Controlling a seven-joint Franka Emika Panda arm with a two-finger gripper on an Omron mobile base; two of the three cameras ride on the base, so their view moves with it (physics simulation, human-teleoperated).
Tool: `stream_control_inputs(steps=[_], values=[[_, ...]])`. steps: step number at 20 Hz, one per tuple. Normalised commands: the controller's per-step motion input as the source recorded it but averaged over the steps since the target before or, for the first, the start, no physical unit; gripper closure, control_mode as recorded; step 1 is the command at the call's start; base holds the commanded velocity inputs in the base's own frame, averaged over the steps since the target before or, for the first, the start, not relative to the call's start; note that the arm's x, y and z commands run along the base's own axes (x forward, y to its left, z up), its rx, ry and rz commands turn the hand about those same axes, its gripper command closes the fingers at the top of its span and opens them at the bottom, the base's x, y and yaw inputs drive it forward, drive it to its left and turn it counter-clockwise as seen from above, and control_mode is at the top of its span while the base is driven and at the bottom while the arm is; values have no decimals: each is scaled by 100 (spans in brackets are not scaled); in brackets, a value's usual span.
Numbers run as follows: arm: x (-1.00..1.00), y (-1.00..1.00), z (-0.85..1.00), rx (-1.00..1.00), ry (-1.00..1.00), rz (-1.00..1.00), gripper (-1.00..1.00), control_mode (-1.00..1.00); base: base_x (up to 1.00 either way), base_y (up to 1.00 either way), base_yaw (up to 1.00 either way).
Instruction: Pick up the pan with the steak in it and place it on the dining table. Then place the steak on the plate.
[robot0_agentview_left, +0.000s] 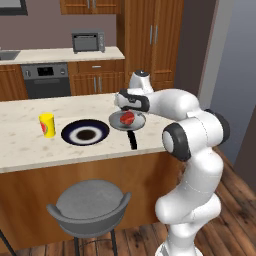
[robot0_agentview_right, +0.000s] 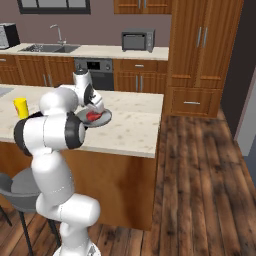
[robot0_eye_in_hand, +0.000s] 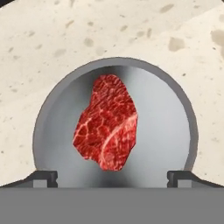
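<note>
The grey pan (robot0_agentview_left: 120, 125) (robot0_agentview_right: 103, 119) (robot0_eye_in_hand: 166, 127) rests on the beige dining table (robot0_agentview_left: 30, 147) (robot0_agentview_right: 132, 127), its black handle (robot0_agentview_left: 132, 140) pointing toward the front edge. The red steak (robot0_agentview_left: 128, 118) (robot0_agentview_right: 92, 116) (robot0_eye_in_hand: 107, 129) lies inside the pan. My gripper (robot0_agentview_left: 128, 109) (robot0_agentview_right: 94, 107) (robot0_eye_in_hand: 111, 177) hovers directly above the steak, open, with its fingertips (robot0_eye_in_hand: 43, 177) spread wide near the pan's rim and nothing between them. The navy-rimmed plate (robot0_agentview_left: 85, 133) sits on the table just left of the pan.
A yellow cup (robot0_agentview_left: 47, 124) (robot0_agentview_right: 21, 107) stands left of the plate. A grey stool (robot0_agentview_left: 90, 202) is tucked at the table's front. The back counter holds a microwave (robot0_agentview_left: 88, 42) (robot0_agentview_right: 138, 40) and a sink (robot0_agentview_right: 47, 48). Open wooden floor lies to the right.
</note>
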Motion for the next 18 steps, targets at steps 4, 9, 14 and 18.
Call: stream_control_inputs(steps=[4, 9, 14, 18], values=[[6, -11, -5, -1, 5, 0, -100, -100, 0, 0, 0], [14, -9, -14, 0, 5, 0, -100, -100, 0, 0, 0], [22, -11, -14, 0, 8, 0, -100, -100, 0, 0, 0], [14, 0, -7, -1, 4, 0, -100, -100, 0, 0, 0]])
